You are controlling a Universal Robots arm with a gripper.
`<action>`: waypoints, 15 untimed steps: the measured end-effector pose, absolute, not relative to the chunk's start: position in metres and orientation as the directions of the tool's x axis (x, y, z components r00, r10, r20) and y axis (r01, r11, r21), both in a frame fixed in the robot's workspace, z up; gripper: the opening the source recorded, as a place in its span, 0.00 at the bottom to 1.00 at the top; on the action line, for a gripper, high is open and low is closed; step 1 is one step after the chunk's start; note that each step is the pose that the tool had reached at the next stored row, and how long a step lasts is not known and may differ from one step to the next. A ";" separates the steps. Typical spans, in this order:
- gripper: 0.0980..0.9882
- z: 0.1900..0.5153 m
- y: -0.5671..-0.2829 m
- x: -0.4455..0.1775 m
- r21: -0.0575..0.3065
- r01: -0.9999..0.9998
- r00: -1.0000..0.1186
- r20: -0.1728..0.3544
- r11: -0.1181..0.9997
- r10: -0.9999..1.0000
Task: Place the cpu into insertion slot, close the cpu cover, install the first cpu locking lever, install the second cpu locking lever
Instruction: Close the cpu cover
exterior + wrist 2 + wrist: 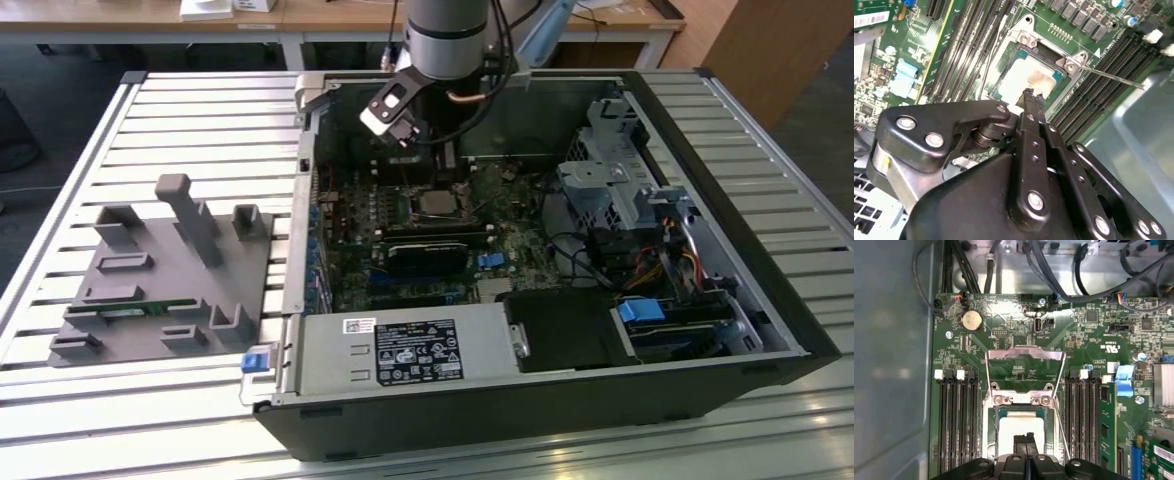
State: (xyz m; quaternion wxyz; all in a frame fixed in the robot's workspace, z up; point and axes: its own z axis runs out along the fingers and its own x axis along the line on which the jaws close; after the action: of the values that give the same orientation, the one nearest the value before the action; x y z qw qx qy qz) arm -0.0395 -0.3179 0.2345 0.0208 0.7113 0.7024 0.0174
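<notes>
Nearest, the gripper (1026,439) has its two fingers pressed together with nothing between them, and its tip hangs just over the cpu (1008,424). The cpu lies flat inside the insertion slot (988,440), so we judge the placing as done and the cpu cover (1004,354) as the step in hand: it is still swung open on the far side of the chip. To do this well, we think the closed fingers should work as one pusher, meet the cover's free bar near its middle, and bring it over without rubbing the chip's top or catching the thin locking lever (1114,77). The frame must land square on the rim.

The first wrist view gives us the cover whole, with green board through its window; how steeply it stands we cannot tell. The second wrist view adds a pale stain on the chip's top and the lever standing free, out over the memory slots (1104,97). Farthest, the exterior view adds the arm (447,40) reaching down into the open computer case (534,400).
</notes>
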 end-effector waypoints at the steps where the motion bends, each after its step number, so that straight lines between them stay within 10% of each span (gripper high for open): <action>1: 0.01 0.237 -0.318 -0.039 0.054 0.998 0.013 -0.004 -0.013 1.000; 15: 0.01 0.243 -0.319 -0.038 0.053 0.999 0.013 -0.004 -0.013 1.000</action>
State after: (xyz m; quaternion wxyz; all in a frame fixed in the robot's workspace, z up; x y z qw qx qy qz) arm -0.0383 -0.3192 0.2430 0.0204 0.7114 0.7023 0.0172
